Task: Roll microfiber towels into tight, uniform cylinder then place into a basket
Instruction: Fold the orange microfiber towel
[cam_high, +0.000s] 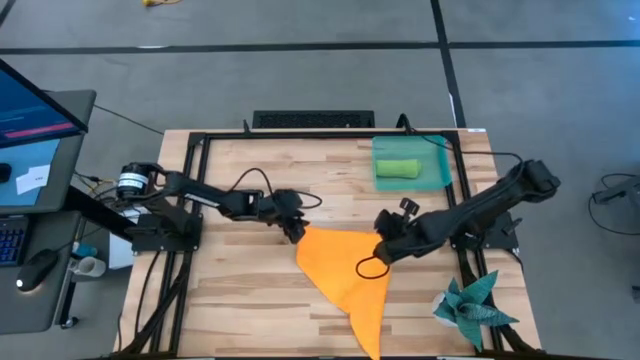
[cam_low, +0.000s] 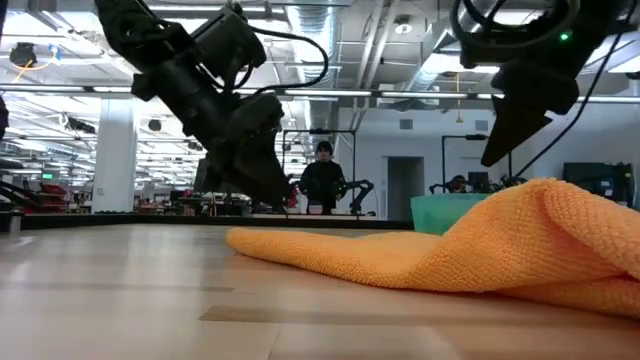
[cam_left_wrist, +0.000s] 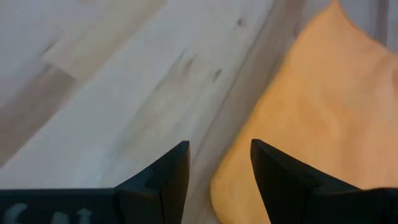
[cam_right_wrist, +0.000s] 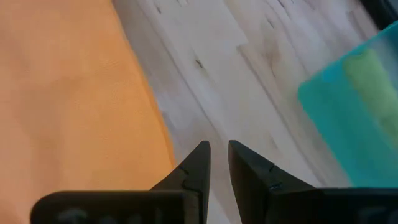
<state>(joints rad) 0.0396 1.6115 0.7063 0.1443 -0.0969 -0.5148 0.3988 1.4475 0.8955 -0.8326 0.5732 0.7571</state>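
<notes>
An orange microfiber towel lies spread in a rough triangle on the wooden table, humped at one side. My left gripper hangs open just above its far left corner, one finger over bare wood and one over cloth. My right gripper hovers by the far right corner, over bare wood beside the towel's edge, its fingers only a narrow gap apart with nothing between them. A rolled lime green towel lies in the teal basket at the far right.
A dark teal spiky potted plant stands at the near right corner. A black cable loop hangs over the orange towel by my right arm. A black frame borders the table. A person stands in the room beyond the far edge.
</notes>
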